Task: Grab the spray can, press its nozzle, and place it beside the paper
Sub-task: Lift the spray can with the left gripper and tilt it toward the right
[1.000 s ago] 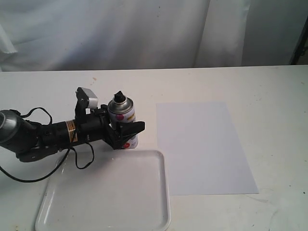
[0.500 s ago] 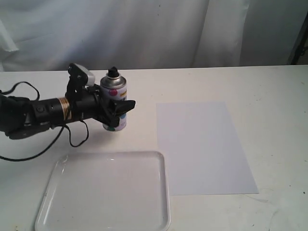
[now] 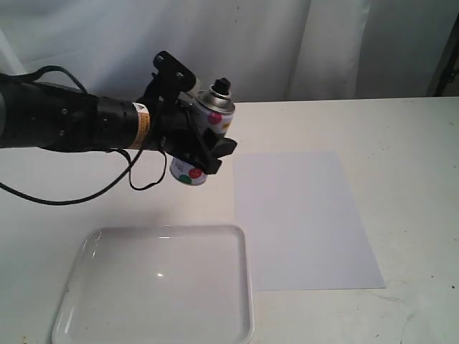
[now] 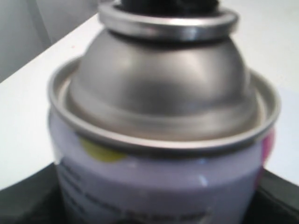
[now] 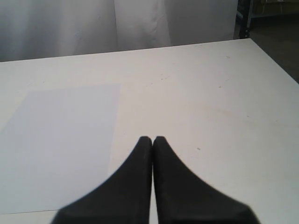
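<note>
My left gripper [image 3: 208, 147] is shut on the spray can [image 3: 203, 136], holding it tilted in the air above the table, just left of the paper [image 3: 301, 218]. The can is white with coloured dots, and its black nozzle [image 3: 223, 86] points up and to the right. In the left wrist view the spray can [image 4: 163, 163] fills the frame, its silver dome close up and the nozzle [image 4: 168, 4] at the edge. My right gripper [image 5: 153, 140] is shut and empty above the table, with the paper [image 5: 56, 140] beside it. It does not show in the exterior view.
A glossy white tray [image 3: 79, 315] with a raised rim lies at the front left, below the held can. A white curtain hangs behind the table. The left arm's black cable [image 3: 107, 190] droops over the table at the left.
The left arm has lifted the can from beside the tray, carried it up and to the right toward the paper, and tilted it. The right gripper's earlier state is not shown.
</note>
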You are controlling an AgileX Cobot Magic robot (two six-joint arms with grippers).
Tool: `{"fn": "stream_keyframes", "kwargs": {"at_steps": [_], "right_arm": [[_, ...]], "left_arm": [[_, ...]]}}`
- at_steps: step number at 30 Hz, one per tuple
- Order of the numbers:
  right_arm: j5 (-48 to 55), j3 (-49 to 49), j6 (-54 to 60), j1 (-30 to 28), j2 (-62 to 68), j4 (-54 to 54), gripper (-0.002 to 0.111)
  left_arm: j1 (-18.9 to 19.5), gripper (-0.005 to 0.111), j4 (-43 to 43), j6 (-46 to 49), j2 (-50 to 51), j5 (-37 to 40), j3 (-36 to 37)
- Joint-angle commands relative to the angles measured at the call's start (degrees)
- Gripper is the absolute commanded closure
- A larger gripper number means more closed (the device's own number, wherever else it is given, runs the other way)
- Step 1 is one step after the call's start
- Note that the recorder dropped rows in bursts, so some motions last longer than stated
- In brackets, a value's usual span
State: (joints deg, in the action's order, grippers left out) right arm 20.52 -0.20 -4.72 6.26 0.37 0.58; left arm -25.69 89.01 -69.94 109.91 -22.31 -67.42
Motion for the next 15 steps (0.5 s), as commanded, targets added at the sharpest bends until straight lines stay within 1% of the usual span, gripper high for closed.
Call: {"fn": "stream_keyframes", "kwargs": {"at_steps": [1,3,5,7,11,15], "right_arm": [[-0.3,0.2,0.0,0.1,-0.4,0.0,0.108],[-0.3,0.2,0.0,0.1,-0.4,0.0,0.108],[-0.3,0.2,0.0,0.1,-0.4,0.0,0.108],[-0.3,0.2,0.0,0.1,-0.4,0.0,0.108],[-0.3,0.2,0.0,0.1,-0.4,0.0,0.108],[-1.0,0.2,0.0,0.1,-0.4,0.3,0.108]], "left_arm": [[-3.6,0.107,3.8,-3.4,-1.3,1.8,-0.9],[-4.5,0.107,5.0,-3.8,-1.3,1.9,-0.9],[-5.3,0.107,6.3,-6.2,-1.3,3.1,-0.9],[-5.3,0.107,6.7,-7.5,-1.3,3.1,-0.9],[-5.3,0.107,10.9,-11.4,-1.3,3.3,-0.9],[-5.3,0.107,10.9,-14.0,-1.3,3.3,-0.9]]}}
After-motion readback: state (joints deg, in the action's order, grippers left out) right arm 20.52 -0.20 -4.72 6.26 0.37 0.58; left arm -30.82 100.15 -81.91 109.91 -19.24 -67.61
